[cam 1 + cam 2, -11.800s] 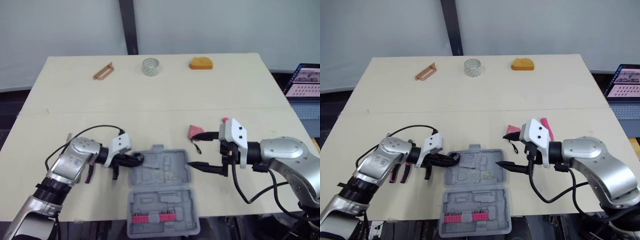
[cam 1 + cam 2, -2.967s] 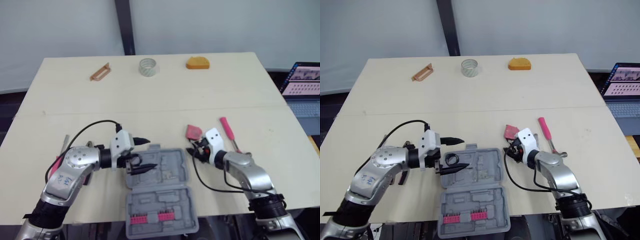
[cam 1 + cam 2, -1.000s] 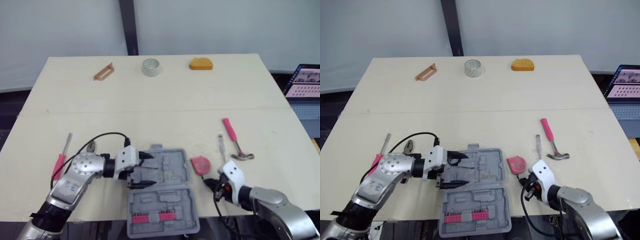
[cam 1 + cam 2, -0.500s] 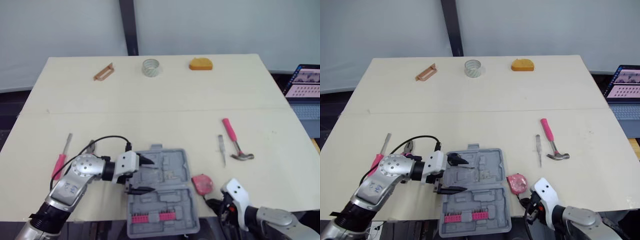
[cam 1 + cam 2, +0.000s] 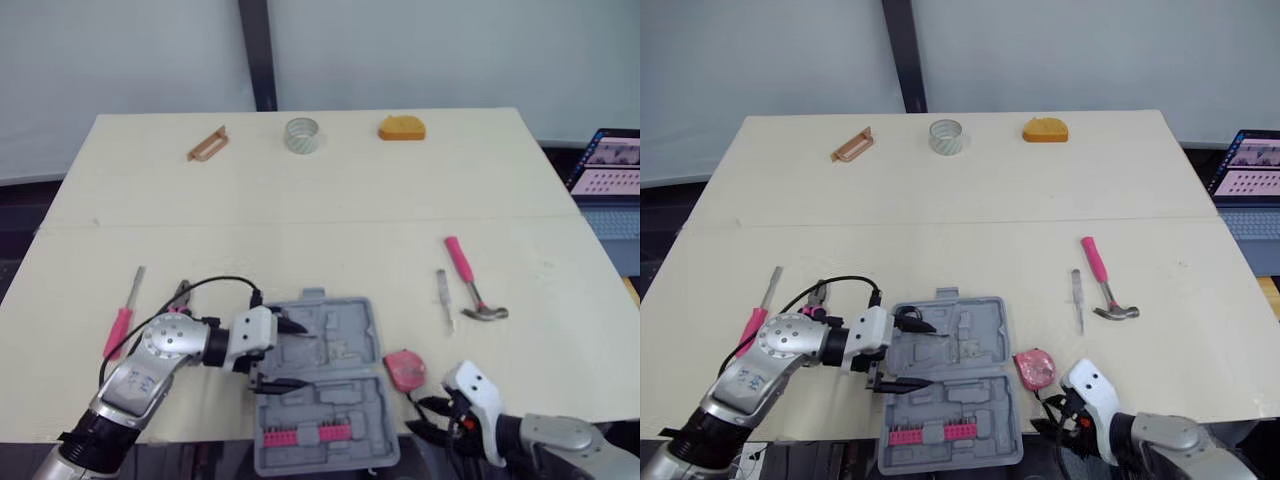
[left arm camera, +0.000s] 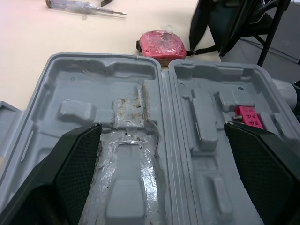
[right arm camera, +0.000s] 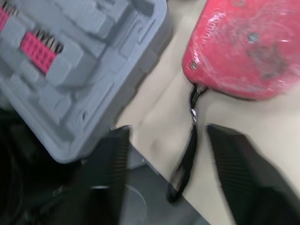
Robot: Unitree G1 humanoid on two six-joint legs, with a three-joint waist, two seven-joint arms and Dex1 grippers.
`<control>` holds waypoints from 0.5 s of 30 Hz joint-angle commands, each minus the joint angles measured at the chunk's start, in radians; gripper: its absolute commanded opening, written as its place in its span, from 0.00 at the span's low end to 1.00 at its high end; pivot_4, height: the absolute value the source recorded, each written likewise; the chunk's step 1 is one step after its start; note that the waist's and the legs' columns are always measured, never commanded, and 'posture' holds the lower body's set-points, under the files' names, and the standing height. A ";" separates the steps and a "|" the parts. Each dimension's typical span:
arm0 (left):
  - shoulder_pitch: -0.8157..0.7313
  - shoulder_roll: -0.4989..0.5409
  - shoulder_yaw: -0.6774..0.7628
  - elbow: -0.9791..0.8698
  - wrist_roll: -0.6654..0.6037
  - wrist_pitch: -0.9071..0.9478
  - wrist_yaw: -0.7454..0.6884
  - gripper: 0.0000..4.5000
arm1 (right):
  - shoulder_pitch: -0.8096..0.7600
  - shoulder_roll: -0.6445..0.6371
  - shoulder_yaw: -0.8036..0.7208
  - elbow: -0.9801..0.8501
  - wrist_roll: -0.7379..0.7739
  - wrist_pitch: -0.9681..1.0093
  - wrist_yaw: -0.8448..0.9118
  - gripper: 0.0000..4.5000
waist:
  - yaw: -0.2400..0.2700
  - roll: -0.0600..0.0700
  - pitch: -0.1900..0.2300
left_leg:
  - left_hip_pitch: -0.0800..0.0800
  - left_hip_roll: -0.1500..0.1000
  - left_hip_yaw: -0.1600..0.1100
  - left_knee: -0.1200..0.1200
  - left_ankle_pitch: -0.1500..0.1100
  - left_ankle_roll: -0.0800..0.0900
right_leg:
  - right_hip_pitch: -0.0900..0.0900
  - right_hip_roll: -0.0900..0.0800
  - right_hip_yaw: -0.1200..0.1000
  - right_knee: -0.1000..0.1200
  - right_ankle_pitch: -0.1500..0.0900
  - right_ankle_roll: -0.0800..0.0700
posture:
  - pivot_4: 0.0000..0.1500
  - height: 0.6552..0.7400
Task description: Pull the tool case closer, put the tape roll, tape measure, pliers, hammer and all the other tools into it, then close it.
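The grey tool case (image 5: 330,345) lies open at the table's front edge, with pink bits (image 5: 300,436) in its near half. My left gripper (image 5: 300,357) is open over the case's left side, its fingers (image 6: 75,159) straddling the moulded tray. The red tape measure (image 5: 405,368) rests on the table just right of the case. Its black strap (image 7: 190,154) hangs over the edge between the fingers of my open right gripper (image 5: 428,417). The pink-handled hammer (image 5: 462,268) and a small screwdriver (image 5: 443,295) lie further right. The tape roll (image 5: 301,134) stands at the back.
A pink screwdriver (image 5: 121,324) and pliers (image 5: 180,294) lie left of my left arm. A brown tool (image 5: 206,144) and an orange object (image 5: 401,127) sit along the far edge. A laptop (image 5: 610,160) stands beyond the table's right side.
The tape measure slid from beside the case's far half toward the front edge, pulled by its strap. My right gripper then opened. The left gripper shifted slightly nearer.
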 commanded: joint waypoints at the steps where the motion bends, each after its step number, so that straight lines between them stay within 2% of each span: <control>1: 0.023 0.001 0.009 -0.038 0.004 -0.054 -0.002 1.00 | -0.026 -0.083 -0.059 0.014 0.001 -0.126 0.151 0.99 | 0.000 0.000 0.000 | 0.000 0.000 0.000 0.000 0.000 0.000 | 0.000 0.000 0.000 0.000 0.000 0.000 | 1.00 1.00; 5: 0.060 0.014 0.011 -0.030 0.014 -0.140 -0.026 1.00 | -0.196 -0.184 0.018 0.206 -0.122 -0.459 0.379 0.99 | -0.004 0.000 0.000 | 0.001 0.000 0.001 0.000 0.000 0.001 | 0.000 0.000 0.000 -0.001 0.000 0.000 | 1.00 1.00; 8: 0.074 0.013 0.015 -0.026 0.026 -0.200 -0.028 1.00 | -0.342 -0.205 0.127 0.369 -0.236 -0.676 0.495 0.99 | -0.003 0.000 0.000 | 0.001 0.000 0.001 0.000 0.000 0.001 | 0.001 0.000 0.000 -0.001 0.000 0.000 | 1.00 1.00; 15: 0.090 0.008 0.013 -0.031 0.058 -0.244 -0.001 1.00 | -0.655 -0.100 0.329 0.710 -0.412 -0.980 0.600 0.99 | -0.007 0.000 0.000 | 0.001 0.000 0.001 0.001 0.000 0.001 | 0.001 0.000 0.000 -0.002 0.000 0.000 | 1.00 1.00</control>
